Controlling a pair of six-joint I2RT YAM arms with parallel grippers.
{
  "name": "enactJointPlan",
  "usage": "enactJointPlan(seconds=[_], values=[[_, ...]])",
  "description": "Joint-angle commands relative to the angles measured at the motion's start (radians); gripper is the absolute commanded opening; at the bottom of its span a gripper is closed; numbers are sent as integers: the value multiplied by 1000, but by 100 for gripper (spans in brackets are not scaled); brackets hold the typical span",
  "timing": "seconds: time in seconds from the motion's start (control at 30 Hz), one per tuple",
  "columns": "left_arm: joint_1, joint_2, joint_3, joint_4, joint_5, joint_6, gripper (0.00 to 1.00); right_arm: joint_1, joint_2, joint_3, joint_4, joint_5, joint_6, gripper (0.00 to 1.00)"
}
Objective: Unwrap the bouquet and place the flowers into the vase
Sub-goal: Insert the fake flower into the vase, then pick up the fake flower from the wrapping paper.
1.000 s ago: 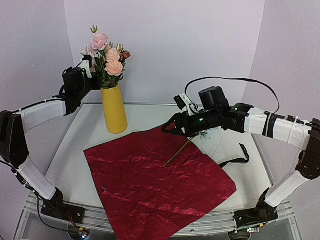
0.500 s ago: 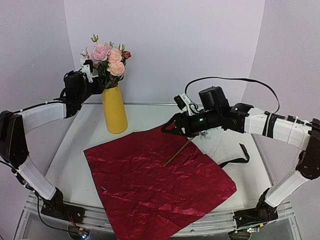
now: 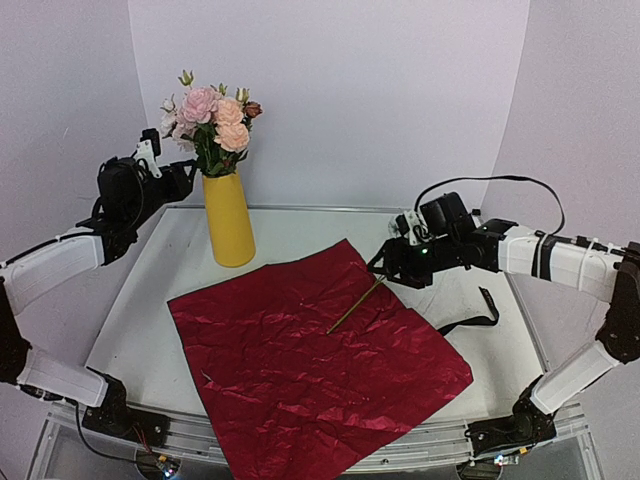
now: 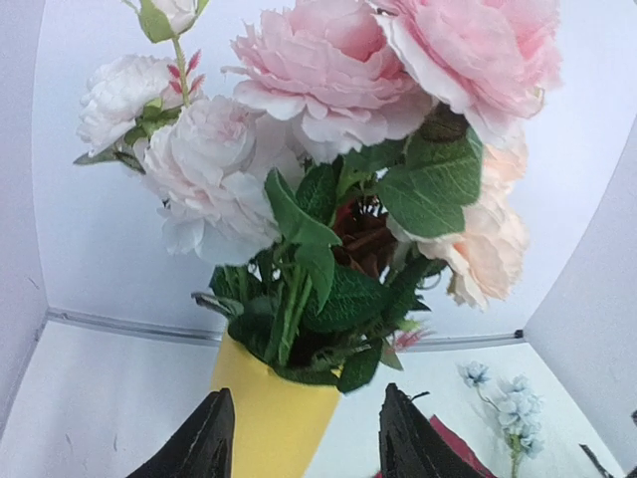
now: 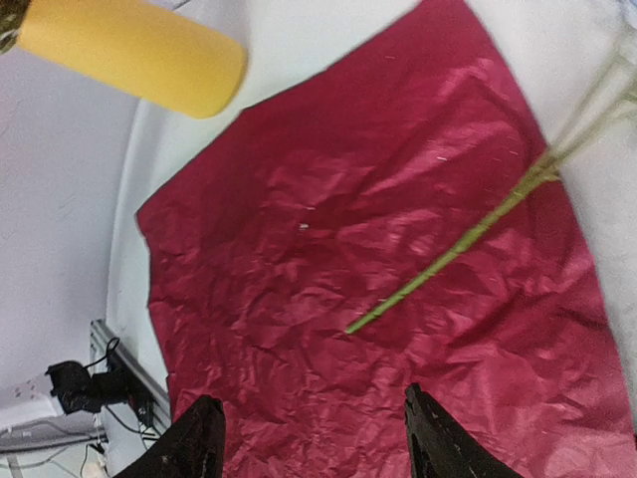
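The yellow vase (image 3: 229, 222) stands at the back left, holding pink, peach and white flowers (image 3: 213, 112). The left wrist view shows these flowers (image 4: 328, 90) and the vase (image 4: 261, 423) close ahead. My left gripper (image 3: 183, 177) hangs open just left of the vase's mouth, with nothing between its fingers. The bouquet is undone: its dark red wrapping paper (image 3: 310, 350) lies flat. One green stem (image 3: 355, 305) rests on the paper's far right part, with pale blue blooms (image 4: 508, 403) at its far end. My right gripper (image 3: 378, 266) hovers open above that stem (image 5: 448, 254).
A black ribbon (image 3: 478, 312) lies on the table right of the paper. The paper's near corner hangs over the table's front edge. White walls close in the back and both sides.
My left gripper has opened and drawn back to the left, leaving the flowers standing in the vase. The right arm has pulled back to the right, off the paper's far corner.
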Motion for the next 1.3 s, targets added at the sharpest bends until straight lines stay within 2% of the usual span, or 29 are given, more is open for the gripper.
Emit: enactJointPlan(seconds=[0.0, 0.17, 0.43, 0.57, 0.73, 0.93, 1.27], values=[[4, -128, -89, -75, 64, -135, 53, -47, -70, -69, -67, 97, 102, 61], [0, -187, -137, -229, 121, -226, 64, -61, -39, -76, -101, 188, 145, 59], [-48, -197, -197, -336, 156, -364, 71, -81, 72, -39, -100, 278, 251, 53], [-53, -175, -192, -396, 158, -398, 74, -110, 162, 24, -81, 274, 240, 51], [-54, -130, -183, -425, 183, -400, 78, -146, 305, 160, -80, 231, 202, 51], [-55, -95, -167, -426, 185, -374, 79, -185, 439, 270, -71, 195, 221, 49], [-54, 31, -56, -426, 220, -328, 79, -211, 563, 339, -39, 177, 326, 47]])
